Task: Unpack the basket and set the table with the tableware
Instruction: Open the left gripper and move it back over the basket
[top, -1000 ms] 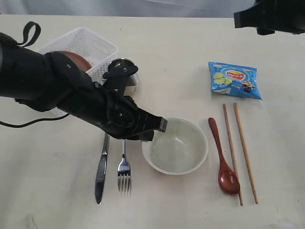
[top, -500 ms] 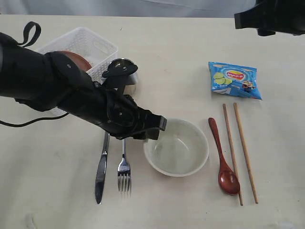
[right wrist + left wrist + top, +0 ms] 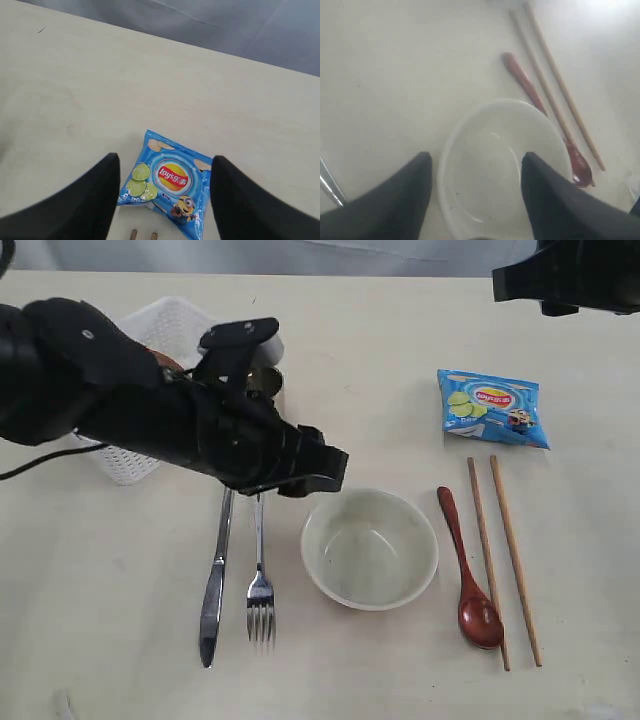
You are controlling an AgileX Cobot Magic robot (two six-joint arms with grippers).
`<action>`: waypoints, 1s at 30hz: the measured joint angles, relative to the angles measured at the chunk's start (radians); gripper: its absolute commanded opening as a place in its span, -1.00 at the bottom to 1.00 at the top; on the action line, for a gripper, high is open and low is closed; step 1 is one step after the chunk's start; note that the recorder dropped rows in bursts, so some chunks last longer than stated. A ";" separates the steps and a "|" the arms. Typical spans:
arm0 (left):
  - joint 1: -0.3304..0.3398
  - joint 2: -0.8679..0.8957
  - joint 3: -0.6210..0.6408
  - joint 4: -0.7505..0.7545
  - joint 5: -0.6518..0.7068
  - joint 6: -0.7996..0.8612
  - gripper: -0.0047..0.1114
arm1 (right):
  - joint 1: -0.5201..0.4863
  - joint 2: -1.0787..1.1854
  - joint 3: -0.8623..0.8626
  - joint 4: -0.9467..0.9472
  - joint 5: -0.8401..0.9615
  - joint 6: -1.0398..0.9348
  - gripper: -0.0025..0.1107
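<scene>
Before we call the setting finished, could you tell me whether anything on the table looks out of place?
Mainly the blue snack packet: it lies just beyond the two wooden chopsticks, though it is not tableware. The red-brown wooden spoon also lies slightly askew, its bowl against the nearer chopstick. Nothing looks spilled or damaged.

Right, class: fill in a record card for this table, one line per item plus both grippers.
bowl: upright, empty
knife, fork: side by side, left of bowl
spoon, chopsticks: right of bowl
snack packet: beyond chopsticks
basket: far left, partly hidden
left gripper: open, above bowl, holding nothing
right gripper: open, above snack packet
</scene>
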 measured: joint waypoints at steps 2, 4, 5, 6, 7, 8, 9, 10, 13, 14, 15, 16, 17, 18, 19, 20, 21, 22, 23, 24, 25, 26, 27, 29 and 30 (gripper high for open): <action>0.000 -0.046 0.000 0.045 0.000 -0.011 -0.03 | 0.000 0.000 0.000 0.000 0.000 0.000 -0.04; 0.007 -0.100 0.000 0.092 0.002 -0.034 -0.03 | 0.000 0.000 0.000 0.000 0.000 0.000 -0.04; 0.016 -0.126 0.000 0.116 0.002 -0.047 -0.03 | 0.000 0.000 0.000 0.000 0.000 0.000 -0.04; 0.030 -0.154 0.000 0.143 0.004 -0.062 -0.03 | 0.000 0.000 0.000 0.000 0.000 0.000 -0.04; 0.045 -0.176 0.000 0.165 0.004 -0.075 -0.03 | 0.000 0.000 0.000 0.000 0.000 0.000 -0.04; 0.068 -0.201 0.000 0.193 0.004 -0.091 -0.03 | 0.000 0.000 0.000 0.000 0.000 0.000 -0.04; 0.095 -0.225 0.000 0.220 0.004 -0.108 -0.03 | 0.000 0.000 0.000 0.000 0.000 0.000 -0.04; 0.120 -0.241 0.000 0.241 0.005 -0.128 -0.03 | 0.000 0.000 0.000 0.000 0.000 0.000 -0.04; 0.279 -0.291 0.000 0.296 0.007 -0.173 -0.03 | 0.000 0.000 0.000 0.000 0.000 0.000 -0.04; 0.323 -0.296 0.000 0.301 0.013 -0.179 -0.03 | 0.000 0.000 0.000 0.000 0.000 0.000 -0.04; 0.401 -0.296 0.000 0.305 0.024 -0.189 -0.03 | 0.000 0.000 0.000 0.000 0.000 0.000 -0.04; 0.442 -0.296 0.000 0.306 0.035 -0.191 -0.03 | 0.000 0.000 0.000 0.000 0.000 0.000 -0.04; 0.510 -0.291 0.000 0.309 0.053 -0.195 -0.03 | 0.000 0.000 0.000 0.000 0.000 0.000 -0.04; 0.543 -0.289 0.000 0.312 0.064 -0.195 -0.03 | 0.000 0.000 0.000 0.000 0.000 0.000 -0.04; 0.591 -0.281 0.000 0.323 0.095 -0.195 -0.03 | 0.000 0.000 0.000 0.000 0.000 0.000 -0.04; 0.610 -0.279 0.000 0.339 0.109 -0.197 -0.03 | 0.000 0.000 0.000 0.000 0.000 0.000 -0.04; 0.626 -0.273 0.000 0.376 0.119 -0.203 -0.03 | 0.000 0.000 0.000 0.000 0.000 0.000 -0.04; 0.630 -0.269 0.000 0.410 0.127 -0.219 -0.03 | 0.000 0.000 0.000 0.000 0.000 0.000 -0.04; 0.630 -0.265 0.000 0.439 0.132 -0.228 -0.03 | 0.000 0.000 0.000 0.000 0.000 0.000 -0.04; 0.630 -0.257 0.000 0.488 0.137 -0.255 -0.03 | 0.000 0.000 0.000 0.000 0.000 0.000 -0.04; 0.630 -0.245 -0.010 0.541 0.145 -0.300 -0.03 | 0.000 0.000 0.000 0.000 0.000 0.000 -0.04; 0.630 -0.224 -0.032 0.622 0.162 -0.368 -0.03 | 0.000 0.000 0.000 0.000 0.000 0.000 -0.04; 0.630 -0.203 -0.056 0.700 0.187 -0.425 -0.03 | 0.000 0.000 0.000 0.000 0.000 0.000 -0.04; 0.630 -0.148 -0.121 0.855 0.271 -0.572 -0.03 | 0.000 0.000 0.000 0.000 0.000 0.000 -0.04; 0.630 -0.114 -0.155 0.927 0.316 -0.639 -0.03 | 0.000 0.000 0.000 0.000 0.000 0.000 -0.04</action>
